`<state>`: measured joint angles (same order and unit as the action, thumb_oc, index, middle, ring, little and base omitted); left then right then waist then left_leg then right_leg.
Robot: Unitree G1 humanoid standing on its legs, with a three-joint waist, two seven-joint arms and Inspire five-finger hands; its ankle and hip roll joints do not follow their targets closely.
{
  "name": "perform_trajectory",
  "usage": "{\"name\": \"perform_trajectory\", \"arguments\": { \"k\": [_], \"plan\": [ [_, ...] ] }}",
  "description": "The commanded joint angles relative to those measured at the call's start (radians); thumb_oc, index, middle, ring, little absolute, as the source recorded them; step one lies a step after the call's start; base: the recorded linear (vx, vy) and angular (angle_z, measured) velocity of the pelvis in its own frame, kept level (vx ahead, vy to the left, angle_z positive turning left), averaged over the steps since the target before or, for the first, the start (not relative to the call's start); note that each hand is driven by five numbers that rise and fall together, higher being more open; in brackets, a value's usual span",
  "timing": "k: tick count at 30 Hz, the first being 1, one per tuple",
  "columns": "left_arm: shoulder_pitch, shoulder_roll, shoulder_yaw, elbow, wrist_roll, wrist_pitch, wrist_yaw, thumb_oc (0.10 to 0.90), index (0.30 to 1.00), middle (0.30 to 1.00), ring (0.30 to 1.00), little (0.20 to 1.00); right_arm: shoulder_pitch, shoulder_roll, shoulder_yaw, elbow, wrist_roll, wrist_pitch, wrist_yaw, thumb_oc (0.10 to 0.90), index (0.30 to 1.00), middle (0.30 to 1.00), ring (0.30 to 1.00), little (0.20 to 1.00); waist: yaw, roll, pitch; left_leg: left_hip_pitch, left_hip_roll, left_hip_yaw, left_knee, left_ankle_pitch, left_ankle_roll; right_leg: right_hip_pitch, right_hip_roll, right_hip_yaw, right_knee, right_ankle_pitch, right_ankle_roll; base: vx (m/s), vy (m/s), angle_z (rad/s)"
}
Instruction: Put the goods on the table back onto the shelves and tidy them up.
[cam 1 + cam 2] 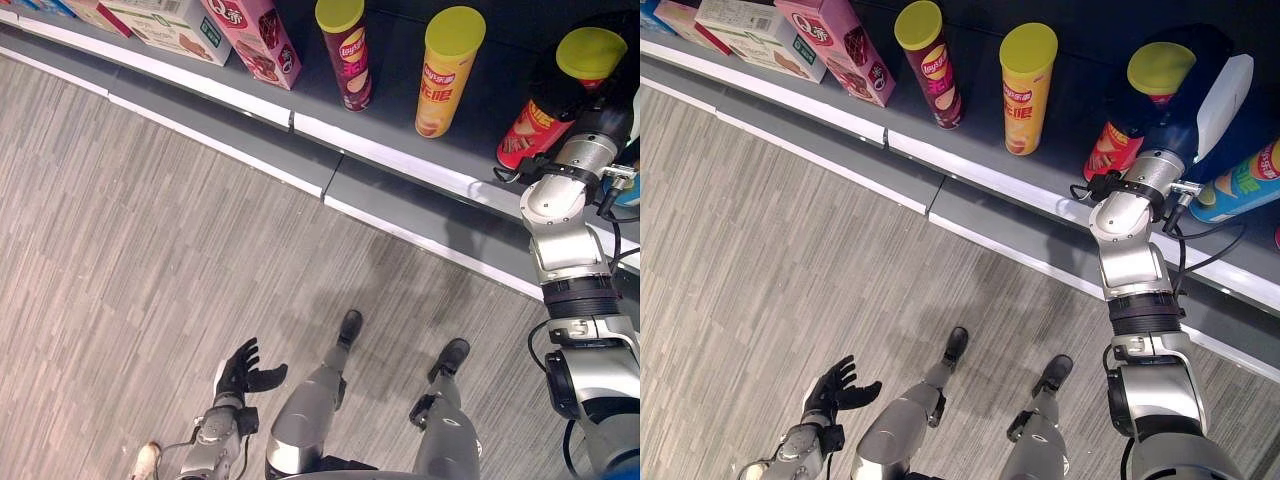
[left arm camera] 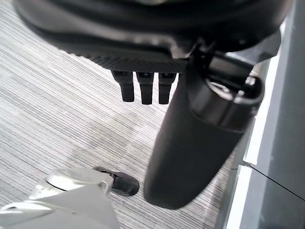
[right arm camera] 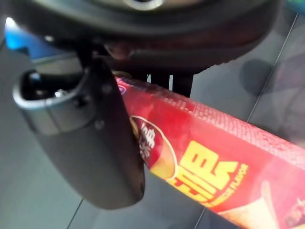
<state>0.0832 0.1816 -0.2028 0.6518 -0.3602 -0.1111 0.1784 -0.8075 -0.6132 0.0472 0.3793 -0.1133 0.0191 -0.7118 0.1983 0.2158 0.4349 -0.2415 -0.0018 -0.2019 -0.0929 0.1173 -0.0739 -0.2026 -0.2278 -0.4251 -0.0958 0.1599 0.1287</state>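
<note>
A red chip can with a yellow lid is upright over the grey shelf, its base near the front edge. My right hand is shut on it, reaching in from the right. In the right wrist view the thumb curls across the red can and the fingers lie behind it. I cannot tell whether the base rests on the shelf. My left hand hangs low over the floor at lower left, open and holding nothing, its fingers straight.
On the shelf stand a yellow can, a maroon can, a pink box and a white-green box. A blue-green can lies to the right of my hand. Grey wood-grain floor spreads before the shelf.
</note>
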Motion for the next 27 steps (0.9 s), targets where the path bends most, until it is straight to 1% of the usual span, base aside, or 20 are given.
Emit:
{"name": "perform_trajectory", "arguments": {
  "k": [1, 16, 17, 18, 19, 27],
  "plan": [
    [0.054, 0.108, -0.068, -0.012, -0.039, -0.027, 0.021, 0.800, 0.900, 0.900, 0.900, 0.900, -0.120, -0.039, 0.000, -0.104, -0.071, -0.060, -0.057, 0.400, 0.300, 0.300, 0.300, 0.300, 0.011, -0.034, -0.064, -0.004, -0.011, 0.095, 0.006, -0.062, -0.016, 0.052, -0.064, 0.053, 0.020, -0.068, 0.081, 0.00, 0.000, 0.00],
    [0.044, 0.101, -0.065, 0.001, -0.039, -0.024, 0.030, 0.800, 0.900, 0.900, 0.900, 0.900, -0.088, -0.017, 0.013, -0.098, -0.052, -0.064, -0.043, 0.400, 0.300, 0.300, 0.300, 0.300, -0.002, -0.040, -0.057, 0.000, -0.009, 0.102, 0.006, -0.065, -0.017, 0.047, -0.065, 0.058, 0.021, -0.063, 0.083, 0.00, 0.000, 0.00],
    [0.045, 0.102, -0.065, -0.004, -0.039, -0.023, 0.030, 0.800, 0.900, 0.900, 0.900, 0.900, -0.087, -0.016, 0.016, -0.097, -0.047, -0.063, -0.041, 0.590, 0.585, 0.585, 0.585, 0.585, -0.002, -0.039, -0.057, -0.001, -0.009, 0.102, 0.006, -0.064, -0.016, 0.046, -0.065, 0.058, 0.020, -0.063, 0.082, 0.00, 0.000, 0.00],
    [0.046, 0.102, -0.065, -0.005, -0.039, -0.023, 0.030, 0.800, 0.900, 0.900, 0.900, 0.900, -0.087, -0.016, 0.016, -0.097, -0.047, -0.063, -0.041, 0.590, 0.585, 0.585, 0.585, 0.585, -0.002, -0.039, -0.057, -0.001, -0.009, 0.102, 0.006, -0.064, -0.016, 0.046, -0.065, 0.058, 0.020, -0.063, 0.082, 0.00, 0.000, 0.00],
    [0.048, 0.102, -0.066, -0.008, -0.039, -0.022, 0.029, 0.800, 0.900, 0.900, 0.900, 0.900, -0.085, -0.014, 0.016, -0.098, -0.047, -0.062, -0.040, 0.800, 0.900, 0.900, 0.900, 0.900, -0.002, -0.038, -0.056, -0.001, -0.009, 0.101, 0.006, -0.064, -0.016, 0.046, -0.066, 0.057, 0.020, -0.063, 0.082, 0.00, 0.000, 0.00],
    [0.056, 0.105, -0.072, -0.032, -0.041, -0.016, 0.029, 0.800, 0.900, 0.900, 0.900, 0.900, -0.055, 0.013, 0.015, -0.106, -0.030, -0.059, -0.032, 0.800, 0.900, 0.900, 0.900, 0.900, -0.010, -0.040, -0.057, -0.002, -0.008, 0.098, 0.006, -0.064, -0.015, 0.046, -0.066, 0.056, 0.020, -0.063, 0.083, 0.00, 0.000, 0.00]
  ]
}}
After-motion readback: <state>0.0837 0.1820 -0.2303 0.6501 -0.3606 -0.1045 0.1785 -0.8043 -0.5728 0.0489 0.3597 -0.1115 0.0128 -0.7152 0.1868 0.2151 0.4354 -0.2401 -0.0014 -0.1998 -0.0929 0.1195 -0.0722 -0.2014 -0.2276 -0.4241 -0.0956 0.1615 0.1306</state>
